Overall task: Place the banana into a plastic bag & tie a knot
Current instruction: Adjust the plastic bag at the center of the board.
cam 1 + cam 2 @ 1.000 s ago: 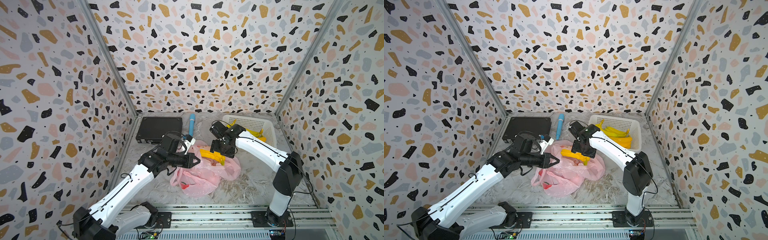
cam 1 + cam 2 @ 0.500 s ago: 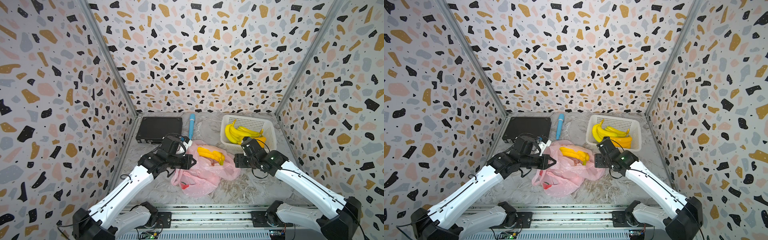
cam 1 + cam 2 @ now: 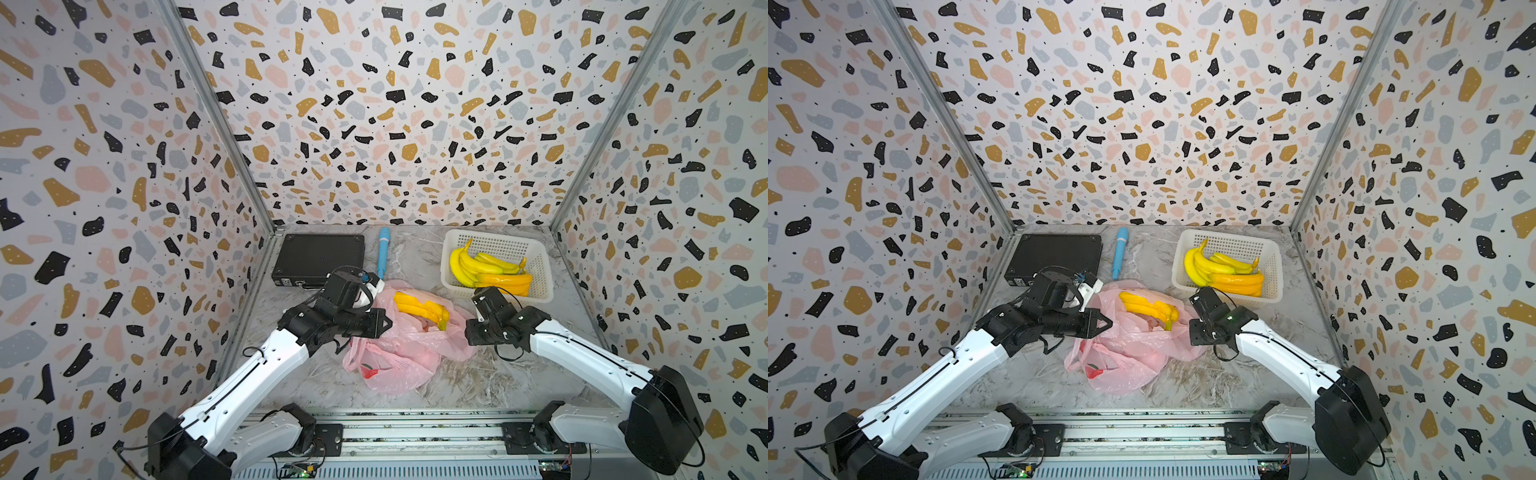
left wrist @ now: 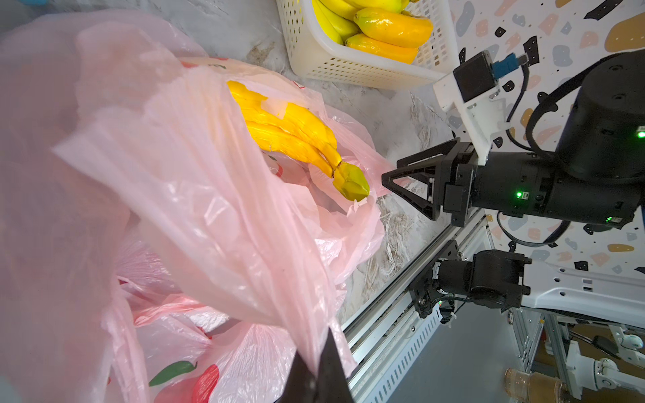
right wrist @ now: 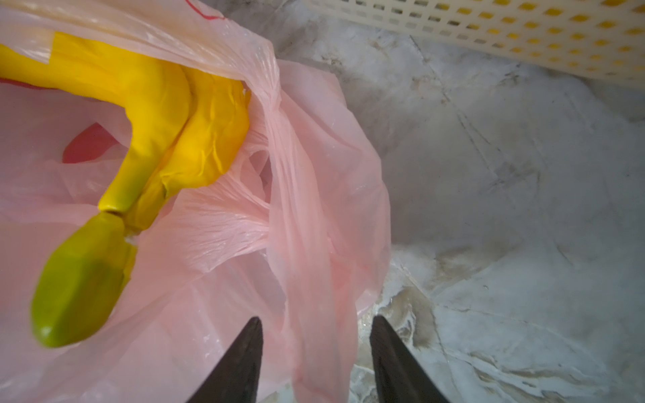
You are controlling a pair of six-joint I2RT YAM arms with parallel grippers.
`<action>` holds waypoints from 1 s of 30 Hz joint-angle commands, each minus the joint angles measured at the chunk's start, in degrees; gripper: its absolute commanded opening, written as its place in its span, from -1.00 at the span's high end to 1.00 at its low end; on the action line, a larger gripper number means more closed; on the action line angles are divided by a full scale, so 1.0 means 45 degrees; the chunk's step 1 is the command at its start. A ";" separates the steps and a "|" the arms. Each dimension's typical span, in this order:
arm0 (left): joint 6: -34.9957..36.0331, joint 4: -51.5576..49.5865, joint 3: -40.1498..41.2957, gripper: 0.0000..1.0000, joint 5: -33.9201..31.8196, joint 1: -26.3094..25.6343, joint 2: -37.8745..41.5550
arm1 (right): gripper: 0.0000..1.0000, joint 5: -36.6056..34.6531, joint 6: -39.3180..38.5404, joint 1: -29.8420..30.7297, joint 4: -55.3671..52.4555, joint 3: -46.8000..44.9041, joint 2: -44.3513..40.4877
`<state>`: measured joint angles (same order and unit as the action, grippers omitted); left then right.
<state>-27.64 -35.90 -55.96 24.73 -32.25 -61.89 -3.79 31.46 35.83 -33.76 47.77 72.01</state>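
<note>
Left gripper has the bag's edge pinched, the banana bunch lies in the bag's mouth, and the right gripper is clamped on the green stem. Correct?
The last part is wrong. The right wrist view shows the right gripper open, astride a fold of the plastic bag, with the green stem free beside it. The left gripper does pinch the edge and the banana bunch lies in the mouth.

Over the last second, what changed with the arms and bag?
The right end effector pulled back from above the bananas to the edge of the pink bag on the robot's right, its open jaws straddling a fold. The left end effector stayed shut on the bag; the bananas stayed put.
</note>
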 commanded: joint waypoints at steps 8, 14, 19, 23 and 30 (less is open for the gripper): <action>0.0185 0.0039 0.0054 1.00 -0.0359 0.0077 0.0293 | 0.53 0.0881 -0.0305 -0.0073 0.0053 0.0140 0.0293; 0.0283 -0.0562 -0.0342 1.00 -0.1358 0.0077 0.0687 | 1.00 0.0248 -0.0462 -0.0073 -0.1093 0.1392 -0.1085; 0.0663 -0.1474 -0.1206 1.00 -0.2994 0.0087 0.0984 | 1.00 0.0326 -0.0701 -0.0073 -0.1853 0.2988 -0.2039; 0.1108 -0.2341 -0.2617 1.00 -0.3948 0.0174 0.0683 | 1.00 0.1257 -0.0663 -0.0073 -0.1927 0.4226 -0.2024; 0.1696 -0.3064 -0.4923 1.00 -0.4916 0.0310 0.0132 | 1.00 0.1863 -0.0717 -0.0073 -0.2004 0.6299 -0.1530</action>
<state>-22.39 -48.03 -75.31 5.91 -31.38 -60.82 2.87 28.99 35.57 -40.82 72.51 65.01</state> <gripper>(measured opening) 0.047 0.039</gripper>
